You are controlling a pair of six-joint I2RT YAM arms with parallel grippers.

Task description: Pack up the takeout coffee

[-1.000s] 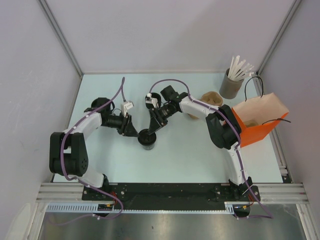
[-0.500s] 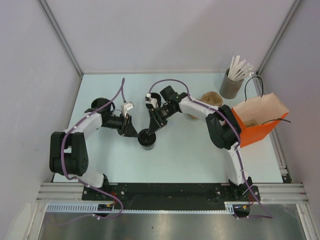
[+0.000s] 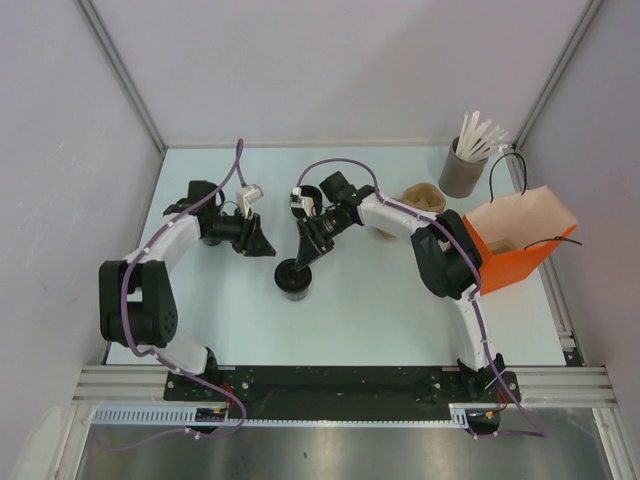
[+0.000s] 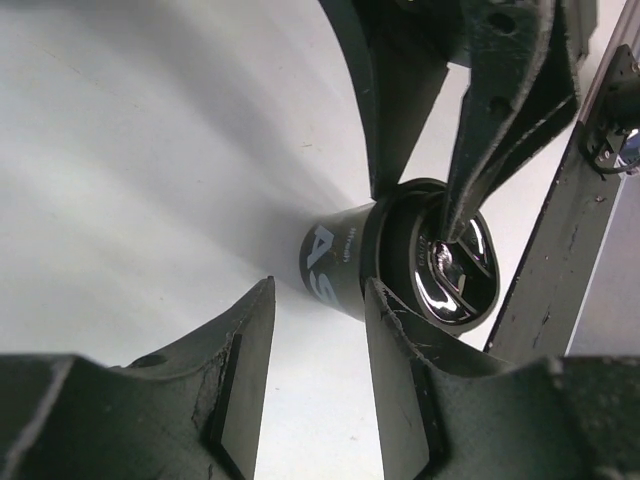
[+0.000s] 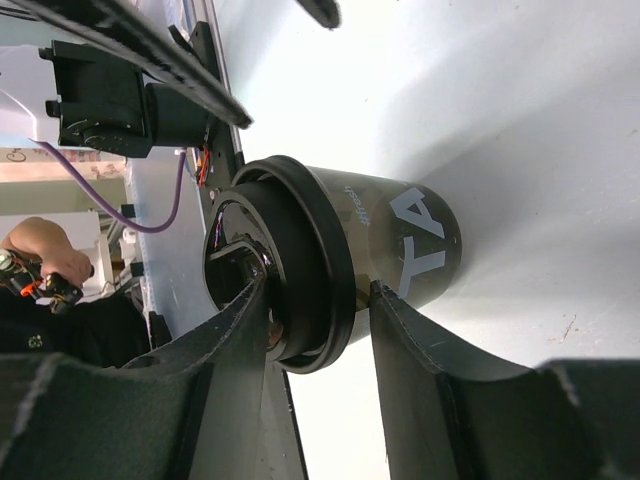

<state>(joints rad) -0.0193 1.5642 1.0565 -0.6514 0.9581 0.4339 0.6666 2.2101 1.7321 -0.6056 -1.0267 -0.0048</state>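
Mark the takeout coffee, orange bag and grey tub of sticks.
takeout coffee [image 3: 292,284]: top external view, near edge of the cup.
orange bag [image 3: 511,263]: top external view, on its orange side.
grey tub [image 3: 460,181]: top external view, on its outer wall.

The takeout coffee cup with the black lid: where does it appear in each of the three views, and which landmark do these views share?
Top external: the takeout coffee cup stands just left of centre.
Left wrist: it is right of centre, with its lid turned to the right.
Right wrist: it fills the centre, with its lid to the left.
Shared landmark: the right hand, whose fingers sit at the lid in every view.
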